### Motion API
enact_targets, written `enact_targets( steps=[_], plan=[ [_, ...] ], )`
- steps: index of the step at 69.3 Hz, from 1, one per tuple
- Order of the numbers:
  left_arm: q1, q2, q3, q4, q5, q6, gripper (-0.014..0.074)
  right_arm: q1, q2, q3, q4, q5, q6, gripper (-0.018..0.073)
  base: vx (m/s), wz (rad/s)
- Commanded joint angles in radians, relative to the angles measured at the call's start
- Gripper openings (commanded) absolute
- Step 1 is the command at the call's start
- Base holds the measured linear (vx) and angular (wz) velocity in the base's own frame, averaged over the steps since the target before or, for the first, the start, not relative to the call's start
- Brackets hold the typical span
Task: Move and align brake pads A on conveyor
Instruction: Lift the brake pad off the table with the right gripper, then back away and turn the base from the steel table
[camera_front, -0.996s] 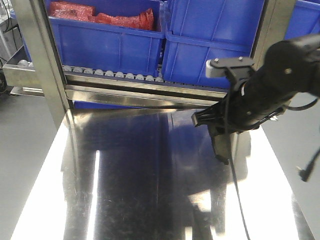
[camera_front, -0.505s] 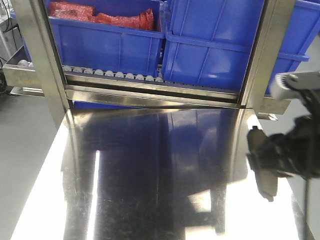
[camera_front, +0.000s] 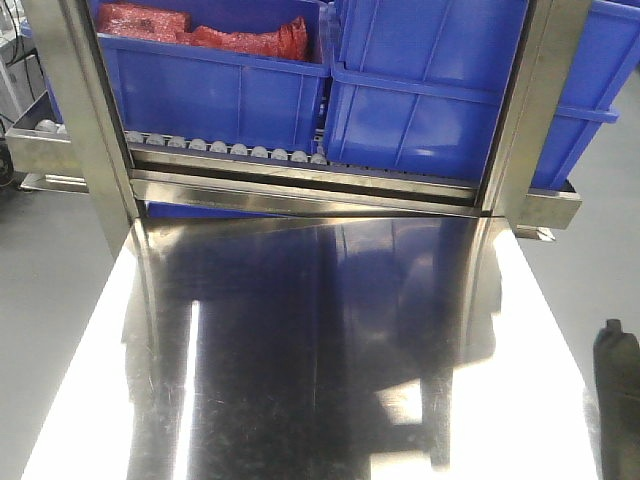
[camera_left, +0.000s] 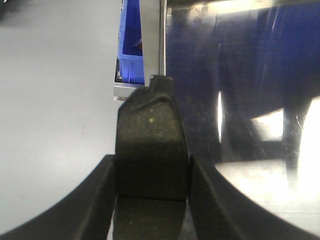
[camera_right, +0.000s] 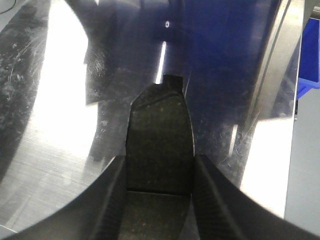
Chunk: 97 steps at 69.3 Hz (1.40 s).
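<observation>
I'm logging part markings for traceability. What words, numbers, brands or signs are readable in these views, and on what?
None readable: the left gripper, the right gripper, the blue bins and the steel tabletop show no lettering, numbers or labels.

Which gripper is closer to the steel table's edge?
Left. The left gripper, empty, straddles the table edge; the right gripper is over the table itself, edge to its right.
</observation>
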<state>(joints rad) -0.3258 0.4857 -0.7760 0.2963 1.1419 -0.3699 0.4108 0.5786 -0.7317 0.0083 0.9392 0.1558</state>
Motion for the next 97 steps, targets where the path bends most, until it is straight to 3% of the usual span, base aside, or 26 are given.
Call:
enact_targets(
  steps=[1,97],
  plan=[
    [-0.001,0.006,-0.026,0.024,-0.074,-0.003,-0.0006,-0.002,-0.040,-0.006,-0.008,-0.082,0.002,-0.0012,0.00,0.00],
    [-0.001,0.006,-0.026,0.024,-0.074,-0.003,-0.0006,-0.002,-0.086,0.009,-0.008,-0.081,0.002,-0.0012,0.00,0.00]
  ],
)
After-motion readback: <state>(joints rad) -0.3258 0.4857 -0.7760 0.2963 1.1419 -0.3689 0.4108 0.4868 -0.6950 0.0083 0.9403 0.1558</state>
